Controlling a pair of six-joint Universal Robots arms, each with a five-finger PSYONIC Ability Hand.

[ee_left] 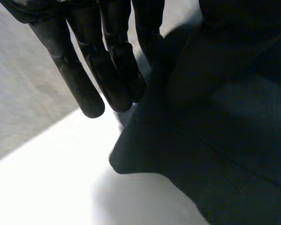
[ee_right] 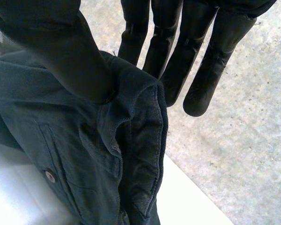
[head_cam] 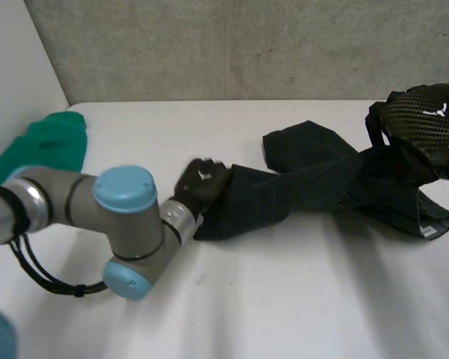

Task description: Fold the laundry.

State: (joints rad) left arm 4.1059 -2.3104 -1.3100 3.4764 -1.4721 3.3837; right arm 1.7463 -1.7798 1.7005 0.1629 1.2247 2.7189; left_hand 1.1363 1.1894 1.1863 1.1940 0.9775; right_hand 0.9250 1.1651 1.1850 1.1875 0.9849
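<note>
Closest stands the left arm (head_cam: 123, 224), grey joints and light-blue caps, reaching across the white bench (head_cam: 284, 299) to the left end of a long dark navy woven garment (head_cam: 314, 183); the black left hand (head_cam: 200, 183) sits at that end's corner; its fingers (ee_left: 84, 79) are straight and pressed side by side, and the cloth's edge runs up between them and the thumb, pinched there, while the free corner juts out beyond the fingertips over the bench. The garment lies stretched across the bench's middle to the right hand (head_cam: 423, 123) (a weave-patterned black shell on its back) at the other end; there the thumb (ee_right: 61, 51) presses a bunched seam against straight, close-set fingers (ee_right: 210, 61); a small round button (ee_right: 49, 176) shows on the cloth under the palm. A crumpled green cloth (head_cam: 52, 142) lies well apart, at the bench's left edge.
</note>
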